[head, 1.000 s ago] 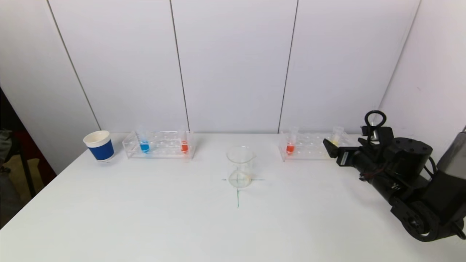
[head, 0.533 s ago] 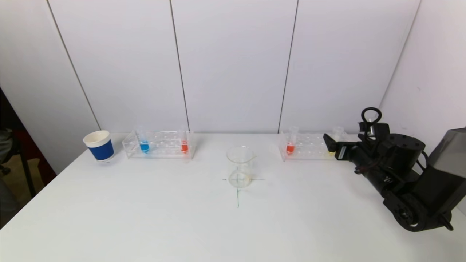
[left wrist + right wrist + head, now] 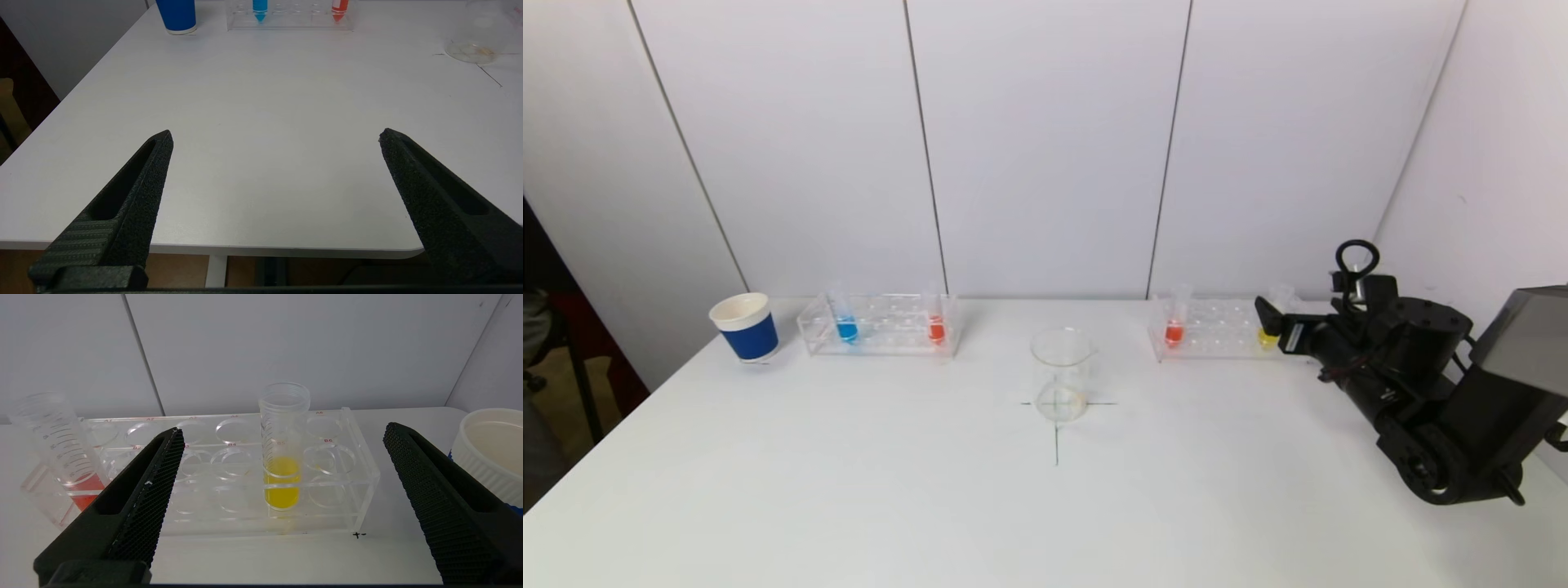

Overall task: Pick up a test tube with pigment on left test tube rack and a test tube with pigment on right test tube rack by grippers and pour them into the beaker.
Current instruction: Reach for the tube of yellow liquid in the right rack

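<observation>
Before the right rack (image 3: 229, 473), the spread, empty right gripper (image 3: 282, 437) faces its yellow-filled tube (image 3: 282, 457); the left gripper (image 3: 276, 136) gapes over bare surface (image 3: 261, 122).

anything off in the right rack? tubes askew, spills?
The red tube stands upright in the right rack, and so does the yellow tube. No spill visible. The right gripper is open, facing the yellow tube.

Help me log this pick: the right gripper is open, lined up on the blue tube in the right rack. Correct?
Not quite. The right gripper is open and lined up with the right rack, but the tube between its fingers is the yellow tube, not a blue one, as the right wrist view shows.
</observation>
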`<control>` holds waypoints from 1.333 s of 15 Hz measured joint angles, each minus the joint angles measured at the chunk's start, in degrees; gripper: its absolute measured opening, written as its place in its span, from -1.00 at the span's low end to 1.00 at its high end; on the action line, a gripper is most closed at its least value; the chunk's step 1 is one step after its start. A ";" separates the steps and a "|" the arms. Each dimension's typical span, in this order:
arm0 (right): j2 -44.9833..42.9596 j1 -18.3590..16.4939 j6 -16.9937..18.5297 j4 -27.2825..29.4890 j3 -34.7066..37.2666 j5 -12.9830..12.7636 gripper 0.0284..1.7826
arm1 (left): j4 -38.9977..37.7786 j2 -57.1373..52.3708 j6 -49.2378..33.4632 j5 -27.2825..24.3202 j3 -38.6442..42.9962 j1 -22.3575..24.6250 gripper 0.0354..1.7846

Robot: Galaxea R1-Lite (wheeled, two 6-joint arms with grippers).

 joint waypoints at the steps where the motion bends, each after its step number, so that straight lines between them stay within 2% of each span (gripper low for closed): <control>1: 0.37 -0.34 0.00 -0.02 -0.63 0.06 0.99 | 0.00 0.00 0.02 0.01 0.00 0.00 0.98; 12: 4.63 -1.13 0.00 -0.02 -7.61 0.11 0.99 | 0.02 0.00 0.00 0.01 0.00 0.00 0.98; 20: 6.89 -0.91 -0.20 0.00 -9.53 0.00 0.99 | 0.02 0.00 -0.01 0.04 0.00 0.00 0.98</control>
